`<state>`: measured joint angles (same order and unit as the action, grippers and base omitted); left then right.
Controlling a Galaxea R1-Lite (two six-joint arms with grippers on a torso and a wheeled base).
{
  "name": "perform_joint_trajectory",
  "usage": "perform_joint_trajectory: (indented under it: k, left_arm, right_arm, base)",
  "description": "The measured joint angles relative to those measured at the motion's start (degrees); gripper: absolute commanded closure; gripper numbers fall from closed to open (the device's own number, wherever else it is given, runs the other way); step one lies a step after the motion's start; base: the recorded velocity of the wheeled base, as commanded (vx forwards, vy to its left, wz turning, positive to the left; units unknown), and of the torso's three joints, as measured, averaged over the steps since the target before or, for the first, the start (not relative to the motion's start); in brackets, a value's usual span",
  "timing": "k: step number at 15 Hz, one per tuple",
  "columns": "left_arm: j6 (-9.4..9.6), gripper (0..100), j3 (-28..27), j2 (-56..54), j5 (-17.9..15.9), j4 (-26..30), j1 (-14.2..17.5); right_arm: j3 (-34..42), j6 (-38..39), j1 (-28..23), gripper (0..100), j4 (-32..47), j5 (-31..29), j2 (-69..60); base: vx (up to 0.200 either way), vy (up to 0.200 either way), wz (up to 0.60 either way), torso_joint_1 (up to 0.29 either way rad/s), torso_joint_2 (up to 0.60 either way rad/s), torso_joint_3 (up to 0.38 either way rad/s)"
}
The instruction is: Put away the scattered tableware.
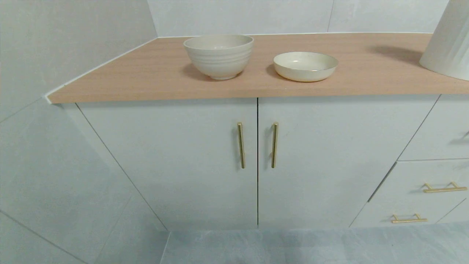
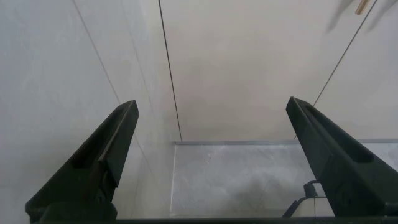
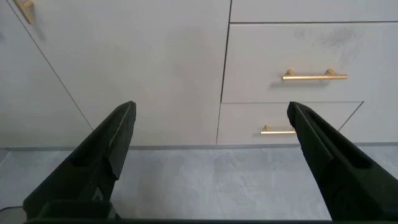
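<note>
Plainly, nothing had been lifted yet: the deep cream ribbed bowl [image 1: 218,55] stood toward the front of the light wooden bench [image 1: 121,79], about midway along it. The shallow cream dish [image 1: 305,66] sat near it on the right, about as close to the front edge, and the two did not touch. The left gripper [image 2: 211,107] hung low with its dark fingers spread wide and nothing between them, facing the foot of the cupboard and the grey floor [image 2: 249,180]. The right gripper [image 3: 211,109] was likewise released and empty, down in front of the white drawers [image 3: 292,62].

To my eye the trouble lay with the two white cupboard doors [image 1: 183,161]. Both were shut, and their upright brass bar handles [image 1: 240,145] stood close together on either side of the seam, so fingers going for one could easily foul the other. The dish looked low-walled and smooth. A nudge rather than a clean pinch might slide it off the front edge, and the bowl's rounded wall could slip from a shallow hold.

Whatever lay behind the doors was hidden, so I could not judge whether a shelf was free. The bowl's near wall hid its bottom. A tall white ribbed object [image 1: 449,40] at the right end of the bench was cut off, and I could not tell what it was.
</note>
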<state>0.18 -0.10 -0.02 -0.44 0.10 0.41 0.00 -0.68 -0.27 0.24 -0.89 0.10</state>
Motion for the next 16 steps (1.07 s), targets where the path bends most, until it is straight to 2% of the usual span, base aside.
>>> perform_joint_trajectory:
  k: [4,6,8,11,14,16]
  left_arm:
    - [0.00,0,0.00,0.00,0.00,0.00,0.00]
    - [-0.02,0,0.00,0.00,0.00,0.00,0.00]
    - [0.00,0,0.00,0.00,0.00,0.00,0.00]
    - [0.00,0,0.00,0.00,0.00,0.00,0.00]
    - [0.00,0,0.00,0.00,0.00,0.00,0.00]
    - [-0.02,0,0.00,0.00,0.00,0.00,0.00]
  right_arm:
    - [0.00,0.02,0.00,0,-0.15,0.05,0.00]
    - [-1.89,2.02,0.00,0,-0.17,2.47,0.01]
    - [-7.85,4.95,0.43,0,1.12,11.67,1.55]
    - [-12.84,5.72,1.54,0,3.63,21.52,9.40]
    - [-17.09,5.22,4.89,0,2.18,27.22,24.02]
    - [-20.70,4.89,9.11,0,-2.34,28.56,36.94]
  base:
    - [0.000,0.000,0.00,0.000,0.00,0.000]
    - [0.000,0.000,0.00,0.000,0.00,0.000]
    - [0.000,0.000,0.00,0.000,0.00,0.000]
    - [0.000,0.000,0.00,0.000,0.00,0.000]
    - [0.000,0.000,0.00,0.000,0.00,0.000]
    - [0.000,0.000,0.00,0.000,0.00,0.000]
